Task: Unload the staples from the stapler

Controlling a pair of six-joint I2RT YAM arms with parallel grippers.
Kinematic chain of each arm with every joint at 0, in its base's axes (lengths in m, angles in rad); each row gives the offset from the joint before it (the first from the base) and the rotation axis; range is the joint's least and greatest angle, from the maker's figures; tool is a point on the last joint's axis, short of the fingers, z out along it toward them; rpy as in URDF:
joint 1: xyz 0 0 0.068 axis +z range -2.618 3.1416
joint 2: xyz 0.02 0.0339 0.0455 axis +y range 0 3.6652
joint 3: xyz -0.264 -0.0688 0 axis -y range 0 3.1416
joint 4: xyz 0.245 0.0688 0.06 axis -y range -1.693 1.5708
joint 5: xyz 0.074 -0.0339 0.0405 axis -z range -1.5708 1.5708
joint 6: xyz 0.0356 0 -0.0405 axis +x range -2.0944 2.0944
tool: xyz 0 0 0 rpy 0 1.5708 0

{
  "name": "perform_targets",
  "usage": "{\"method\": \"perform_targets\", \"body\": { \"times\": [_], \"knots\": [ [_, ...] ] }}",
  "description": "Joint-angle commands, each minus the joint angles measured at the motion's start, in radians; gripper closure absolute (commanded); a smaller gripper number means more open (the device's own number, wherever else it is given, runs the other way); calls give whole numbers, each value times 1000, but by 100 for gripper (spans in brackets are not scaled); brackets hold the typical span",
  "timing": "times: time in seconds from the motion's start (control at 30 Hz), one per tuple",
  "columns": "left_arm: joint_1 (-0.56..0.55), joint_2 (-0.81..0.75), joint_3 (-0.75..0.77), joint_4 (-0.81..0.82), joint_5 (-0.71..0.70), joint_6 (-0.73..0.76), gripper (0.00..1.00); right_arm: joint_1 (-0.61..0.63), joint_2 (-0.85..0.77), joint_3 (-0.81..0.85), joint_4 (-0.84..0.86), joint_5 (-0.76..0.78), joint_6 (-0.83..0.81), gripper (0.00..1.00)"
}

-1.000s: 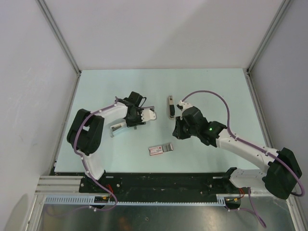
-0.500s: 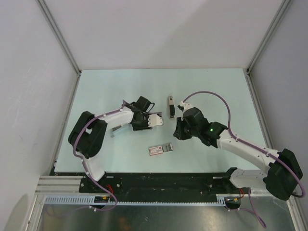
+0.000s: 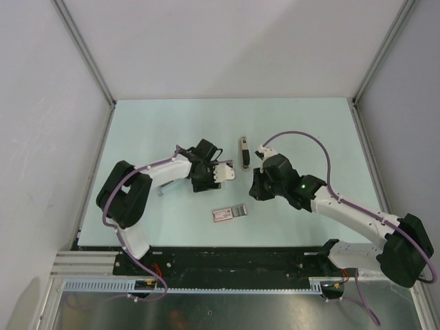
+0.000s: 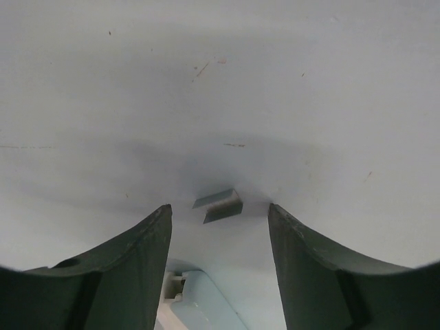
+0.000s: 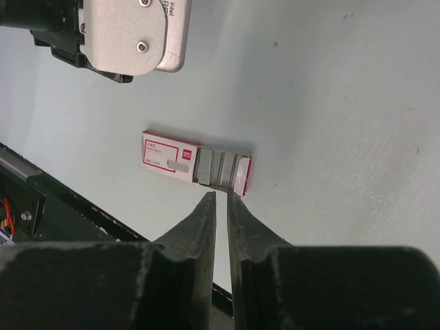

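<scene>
Just right of the left claw (image 3: 221, 173), beyond the right claw (image 3: 253, 189), a narrow dark bar with pale ends (image 3: 243, 152) lies on the pale green tabletop (image 3: 151, 124); a flat red-and-white grey-ended box (image 3: 229, 213) lies nearer, between both claws.

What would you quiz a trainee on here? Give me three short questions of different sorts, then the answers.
1. True or false: the right tool is nearly shut, with nothing in it.
2. Seen from the left wrist, what lies on the surface within the open left tool? A) a small grey metal piece B) a coiled cable C) a pen
3. Fill in: the flat box is red, white and ___.
Key: 1 true; 2 A; 3 grey.
</scene>
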Motion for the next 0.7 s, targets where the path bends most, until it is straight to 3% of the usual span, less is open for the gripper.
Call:
{"method": "perform_targets", "body": {
  "times": [0.0,0.67],
  "knots": [
    [-13,2,31,-33,37,-65,35,-3,-35,-5,16,11,-7,84],
    [-14,102,123,67,-130,-55,33,-5,-66,-15,-2,12,-9,84]
  ]
}}
